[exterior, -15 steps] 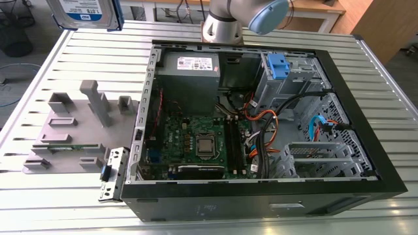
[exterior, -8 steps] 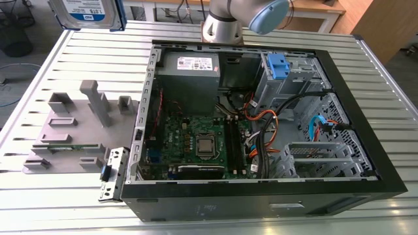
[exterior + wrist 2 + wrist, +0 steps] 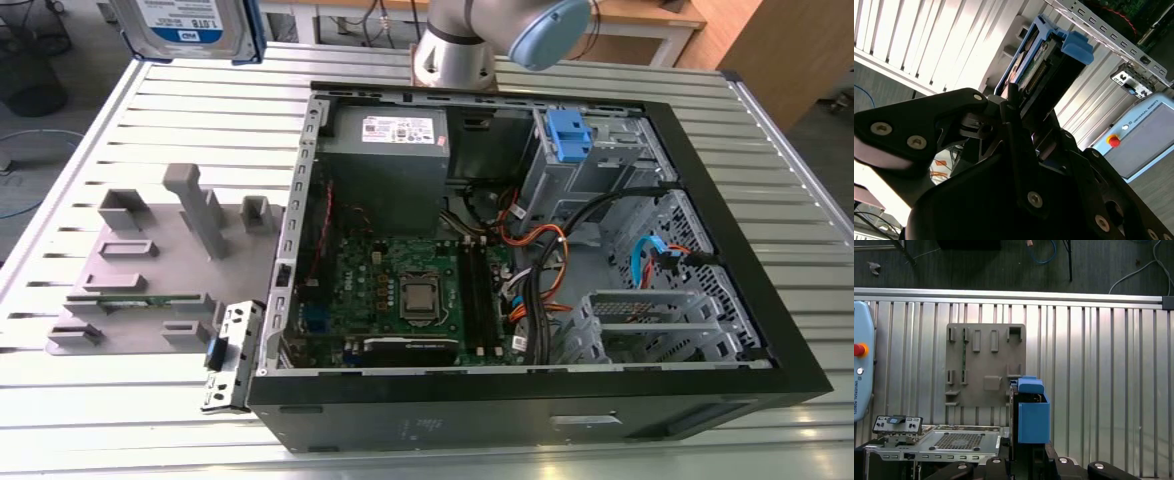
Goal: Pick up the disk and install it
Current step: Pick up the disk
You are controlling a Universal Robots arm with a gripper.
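Observation:
The disk (image 3: 187, 30) hangs high above the table's far corner at the exterior view's left, its white-and-blue label facing the camera and blue rails along its sides. In both wrist views my gripper (image 3: 1021, 102) is shut on it. The black fingers (image 3: 1014, 120) clamp the disk (image 3: 1036, 65) on its flat faces, and the blue rail tab juts past them. The first wrist view has the disk (image 3: 1032, 415) edge-on, rising from my gripper (image 3: 1026, 457) above the slatted table. The open computer case (image 3: 747, 300) lies to the exterior view's right of the held disk.
A grey fixture plate (image 3: 147, 270) with upright holders sits on the slatted table (image 3: 107, 430) beside the case. Inside the case are a grey power supply (image 3: 387, 150), a blue clip (image 3: 567, 135) in the drive cage and loose cables (image 3: 547, 270). A pendant with a red button (image 3: 860, 350) lies nearby.

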